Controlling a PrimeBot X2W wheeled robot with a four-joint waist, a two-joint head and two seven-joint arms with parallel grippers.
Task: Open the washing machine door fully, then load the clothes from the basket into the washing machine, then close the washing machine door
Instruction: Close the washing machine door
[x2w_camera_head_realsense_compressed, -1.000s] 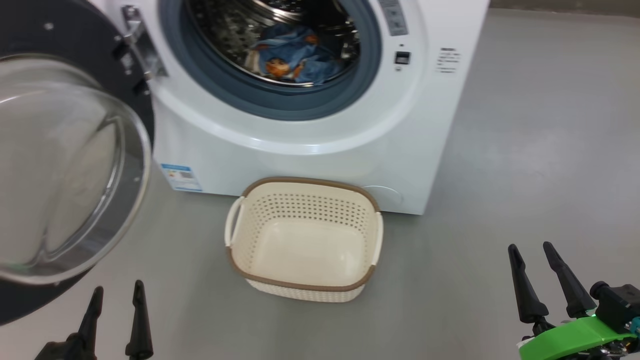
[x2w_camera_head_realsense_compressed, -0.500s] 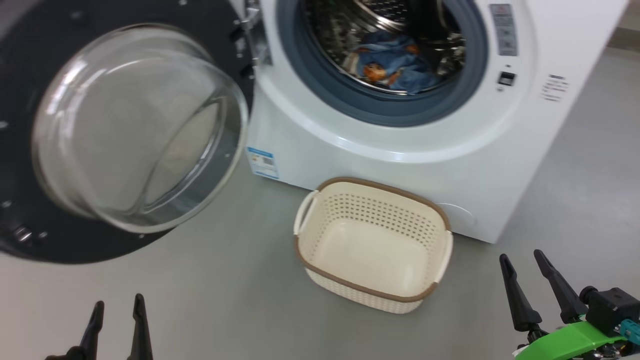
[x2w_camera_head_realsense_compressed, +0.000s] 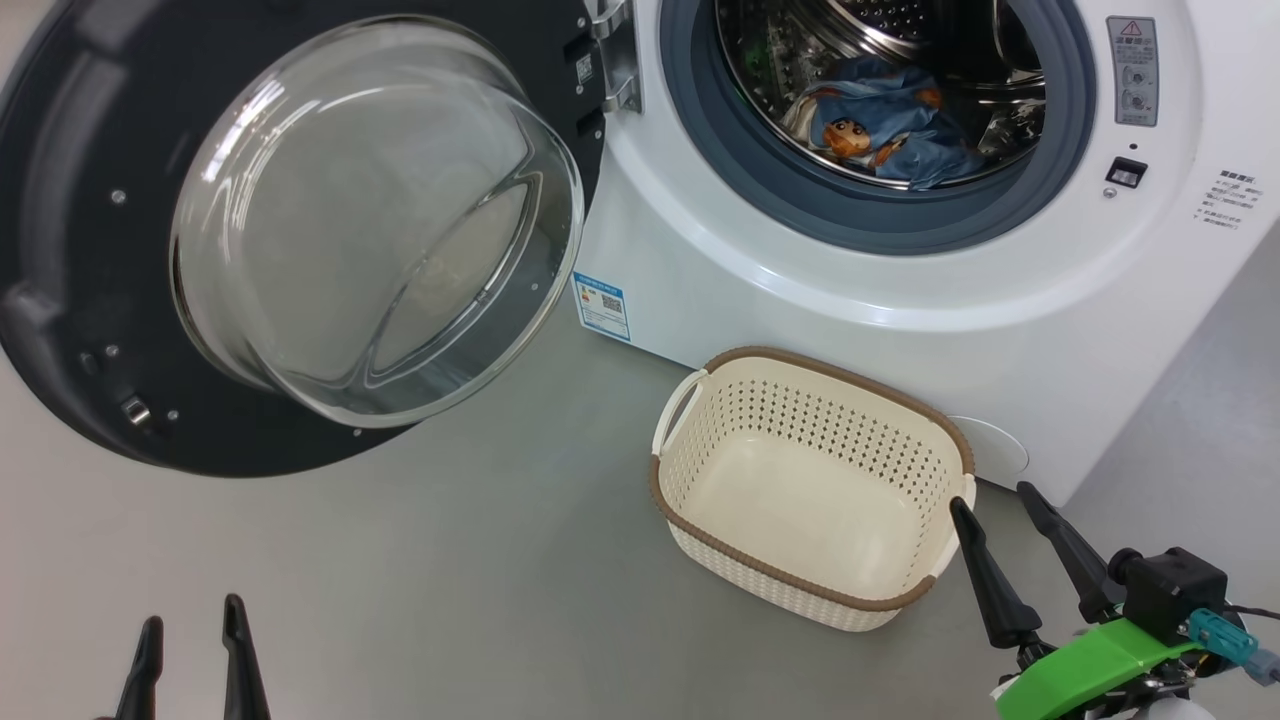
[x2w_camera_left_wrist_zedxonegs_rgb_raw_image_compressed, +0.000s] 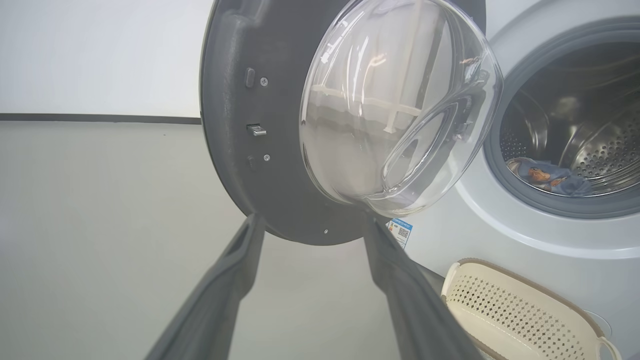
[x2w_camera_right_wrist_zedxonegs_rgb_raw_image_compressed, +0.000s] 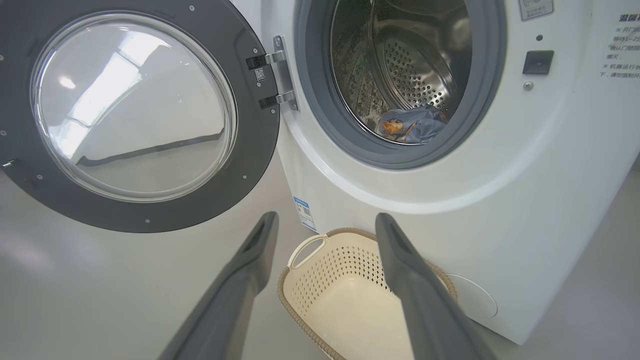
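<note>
Standing just left of the right claw, the basket.

The washing machine bears a blue label sticker with a QR code low on its front, a grey sticker showing a red warning triangle, and Chinese small print (too fine to read).

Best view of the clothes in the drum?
Head view: the clothes show largest, face print clear, inside the drum. Right wrist view shows them smaller, low in the opening; left wrist view, a small distant bundle.
</note>
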